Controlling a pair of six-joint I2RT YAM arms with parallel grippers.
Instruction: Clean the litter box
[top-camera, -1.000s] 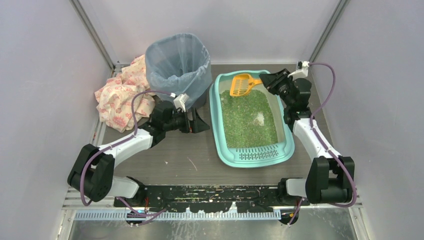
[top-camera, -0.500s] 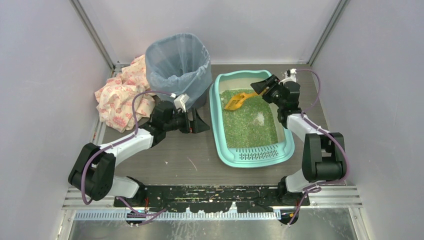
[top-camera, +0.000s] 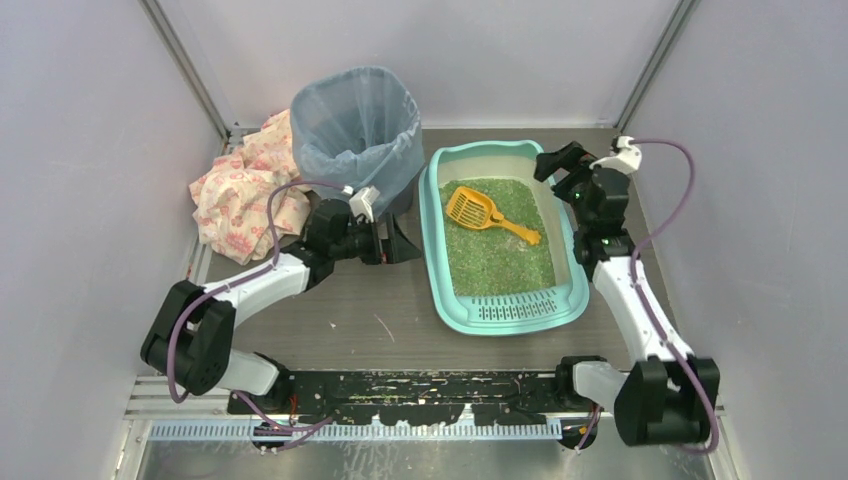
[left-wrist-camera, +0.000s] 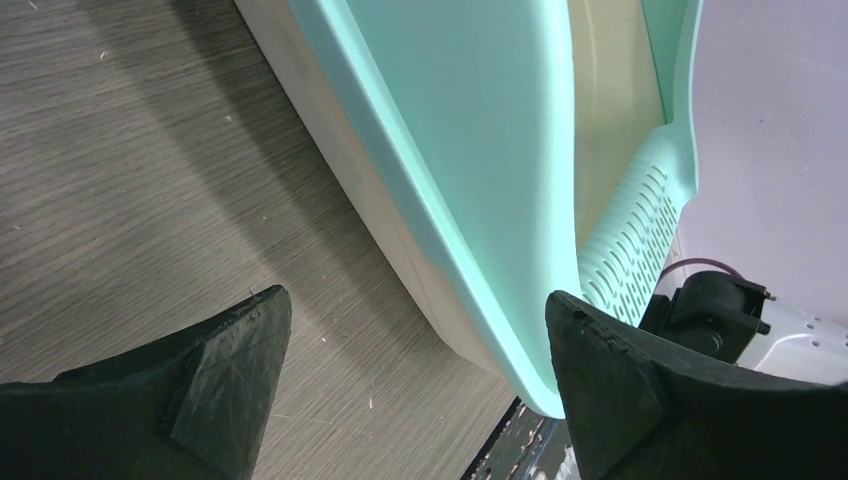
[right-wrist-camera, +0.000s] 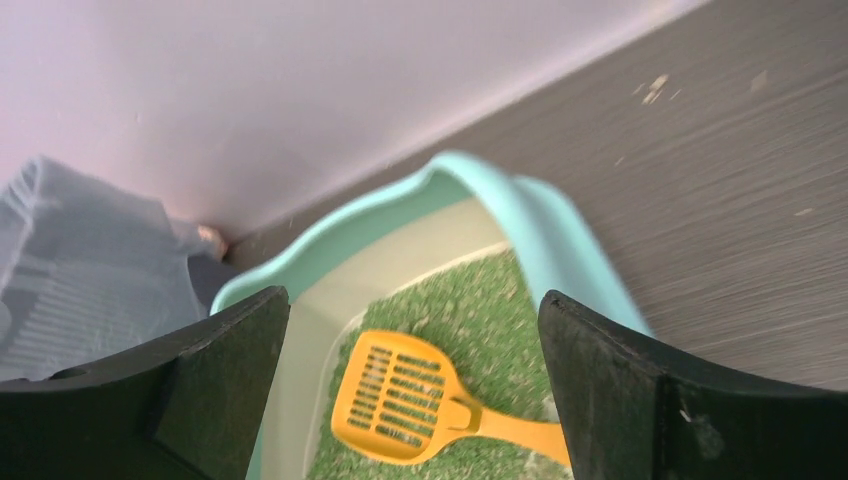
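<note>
While left fingers (left-wrist-camera: 200, 400) and right fingers (right-wrist-camera: 620, 400) hung spread, the litter box (top-camera: 430, 250) looked stiff, heavy, best held by its rim.

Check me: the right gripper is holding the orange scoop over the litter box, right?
No. The orange scoop lies loose in the litter box; the right gripper is open and empty, as the right wrist view shows.

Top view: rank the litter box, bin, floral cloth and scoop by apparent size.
1. litter box
2-3. bin and floral cloth look alike; the bin stands taller, nearer the camera, so I leave them unranked
4. scoop, lying on the litter
</note>
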